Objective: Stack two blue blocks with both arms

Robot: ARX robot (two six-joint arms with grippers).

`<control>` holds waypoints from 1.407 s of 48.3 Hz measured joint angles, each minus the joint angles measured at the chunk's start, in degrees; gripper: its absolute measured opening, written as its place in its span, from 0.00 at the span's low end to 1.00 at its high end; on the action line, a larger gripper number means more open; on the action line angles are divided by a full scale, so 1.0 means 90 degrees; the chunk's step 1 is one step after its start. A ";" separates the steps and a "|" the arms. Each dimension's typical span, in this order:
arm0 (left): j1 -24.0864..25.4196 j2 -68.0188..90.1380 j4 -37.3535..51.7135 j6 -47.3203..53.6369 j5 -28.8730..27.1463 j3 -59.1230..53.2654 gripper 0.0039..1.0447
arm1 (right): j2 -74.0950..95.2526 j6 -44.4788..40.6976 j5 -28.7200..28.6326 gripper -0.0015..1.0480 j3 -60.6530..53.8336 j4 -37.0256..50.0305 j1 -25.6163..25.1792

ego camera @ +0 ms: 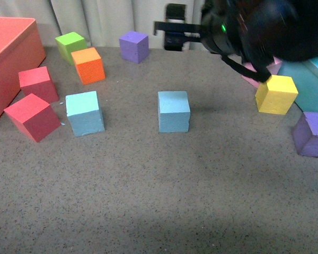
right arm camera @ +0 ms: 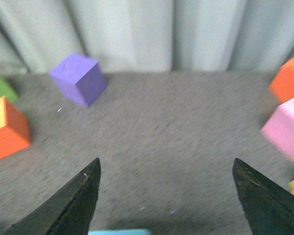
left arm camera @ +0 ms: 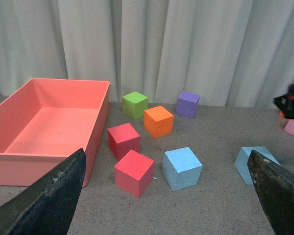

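Two light blue blocks rest apart on the grey table: one at the left [ego camera: 85, 112] beside the red cubes, one in the middle [ego camera: 174, 111]. The left wrist view shows both, the nearer block [left arm camera: 182, 168] whole and the other [left arm camera: 242, 164] partly behind a finger. My left gripper [left arm camera: 166, 152] is open, raised and short of them, and its arm is outside the front view. My right arm [ego camera: 254, 26] hangs over the back right. My right gripper [right arm camera: 165, 161] is open and holds nothing, with a sliver of the middle blue block [right arm camera: 118, 232] at its view's edge.
A red bin [ego camera: 10, 58] stands at the left with two red cubes [ego camera: 33, 115] beside it. Green [ego camera: 70, 45], orange [ego camera: 88, 65] and purple [ego camera: 134, 46] cubes sit at the back. Yellow [ego camera: 276, 94] and purple [ego camera: 312, 135] cubes and a cyan bin [ego camera: 307, 79] are at the right.
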 joint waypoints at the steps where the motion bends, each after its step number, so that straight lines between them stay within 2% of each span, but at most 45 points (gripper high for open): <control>1: 0.0000 0.0000 0.0000 0.0000 -0.0005 0.0000 0.94 | -0.0041 -0.0267 0.0160 0.71 -0.0381 0.0731 -0.0032; 2: 0.0000 0.0002 0.0000 0.0000 -0.0015 0.0000 0.94 | -0.0107 -0.0658 0.0270 0.66 -0.0937 0.1707 -0.0102; 4: 0.0000 0.0000 -0.0002 0.0000 -0.0027 0.0000 0.94 | -0.0296 -0.0996 0.0255 0.58 -0.1744 0.2956 -0.0279; 8: 0.0000 -0.0005 0.0000 0.0000 -0.0029 0.0000 0.94 | -0.1100 -0.1375 -0.0005 0.41 -0.2951 0.4384 -0.0636; 15: 0.0000 -0.0005 0.0000 0.0000 -0.0012 0.0000 0.94 | -0.2390 -0.1547 -0.0442 0.10 -0.4391 0.4743 -0.1209; 18: 0.0000 -0.0005 0.0000 0.0000 -0.0015 0.0000 0.94 | -0.2652 -0.1579 -0.0605 0.00 -0.4787 0.4741 -0.1319; 37: 0.0000 -0.0005 0.0000 0.0000 -0.0017 0.0000 0.94 | -0.4949 -0.1603 -0.1287 0.01 -0.6210 0.3852 -0.1999; 53: 0.0000 -0.0005 0.0000 0.0000 -0.0017 0.0000 0.94 | -0.6577 -0.1603 -0.1651 0.01 -0.6873 0.2888 -0.2351; 58: 0.0000 -0.0005 0.0000 0.0000 -0.0017 0.0000 0.94 | -0.7079 -0.1603 -0.2118 0.01 -0.6997 0.2526 -0.2725; 68: 0.0000 -0.0005 0.0000 0.0000 -0.0017 0.0000 0.94 | -0.8133 -0.1600 -0.2164 0.01 -0.7196 0.1685 -0.2861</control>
